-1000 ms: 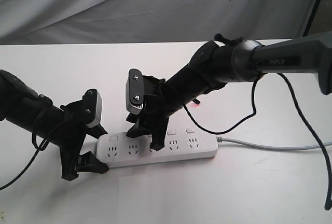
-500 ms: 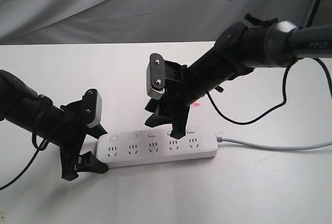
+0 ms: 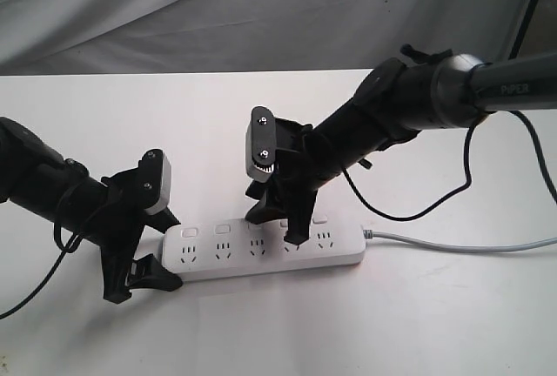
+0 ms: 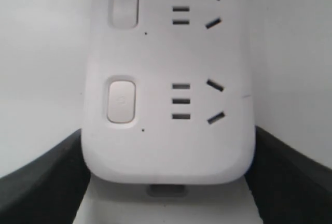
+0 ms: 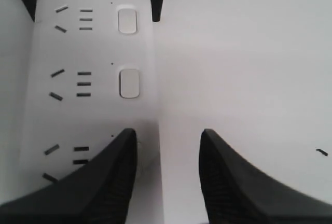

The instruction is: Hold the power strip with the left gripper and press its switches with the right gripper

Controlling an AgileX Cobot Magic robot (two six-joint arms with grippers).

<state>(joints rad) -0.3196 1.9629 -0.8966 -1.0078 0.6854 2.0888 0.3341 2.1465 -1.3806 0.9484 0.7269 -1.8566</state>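
Observation:
The white power strip [image 3: 261, 252] lies flat on the table, its grey cord [image 3: 461, 244] running off to the right. My left gripper [image 3: 171, 252] is shut on its left end; in the left wrist view the black fingers [image 4: 41, 182] press both sides of the strip [image 4: 166, 130]. My right gripper [image 3: 277, 226] stands open over the middle of the switch row. One fingertip [image 5: 127, 141] sits on the strip [image 5: 88, 53] and covers a switch; the other hangs over bare table. Two switches [image 5: 129, 83] show between that fingertip and the held end.
The white table [image 3: 392, 324] stretches around the strip, with a grey cloth backdrop [image 3: 261, 10] behind. A thin black cable [image 3: 409, 211] loops down from the right arm near the strip's cord end. A dark stand leg [image 3: 526, 10] is at the back right.
My right gripper has lifted off the strip's left-middle part, shifted right along the switch row, and come down again onto the strip. The left gripper and the strip have stayed put.

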